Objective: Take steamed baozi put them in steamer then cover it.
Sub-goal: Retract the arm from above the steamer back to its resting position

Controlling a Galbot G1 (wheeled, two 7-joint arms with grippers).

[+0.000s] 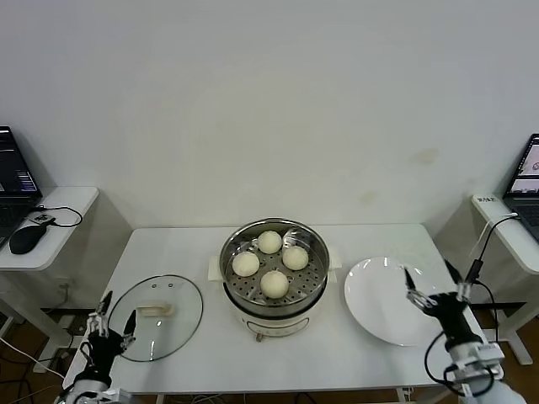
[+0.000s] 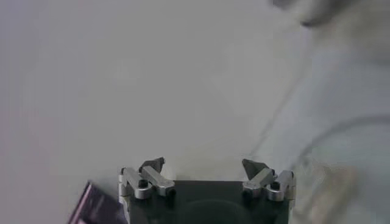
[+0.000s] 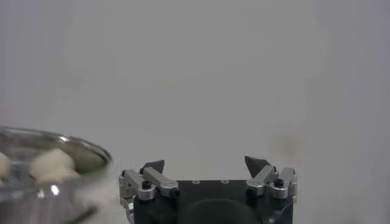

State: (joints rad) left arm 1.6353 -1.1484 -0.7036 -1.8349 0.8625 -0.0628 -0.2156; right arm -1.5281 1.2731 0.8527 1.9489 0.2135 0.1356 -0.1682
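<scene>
**Steel steamer loaded with four baozi, cover lying aside on the bench**

Stainless steel gleams at the middle of the white bench [image 1: 194, 252]: the steamer [image 1: 274, 271] stands there on its cream-white base, uncovered. Four steamed baozi [image 1: 274, 284] sit on the perforated tray inside, apart from one another: one toward the back, one on the robot's left, one on its right and one at the front. In the right wrist view the steamer's rim and a couple of buns show at the edge of the picture.

The cover [image 1: 157, 316], clear glass with a metal rim and a pale bar handle, lies flat on the bench on the robot's left of the steamer, near it but not touching. On the robot's right of the steamer lies a bare white plate [image 1: 389, 300], close to the pot's base.

The left hand [image 1: 115, 315] hovers at the bench's front left corner, over the near edge of the cover, fingers spread wide and holding nothing. The right hand [image 1: 421, 295] is at the front right, above the plate's right part, likewise released and spread, with nothing between its fingers. Both wrist views show the finger pairs standing wide apart.

Side tables flank the bench; the left one [image 1: 50, 231] carries a laptop [image 1: 15, 181] and a black mouse [image 1: 28, 238].
</scene>
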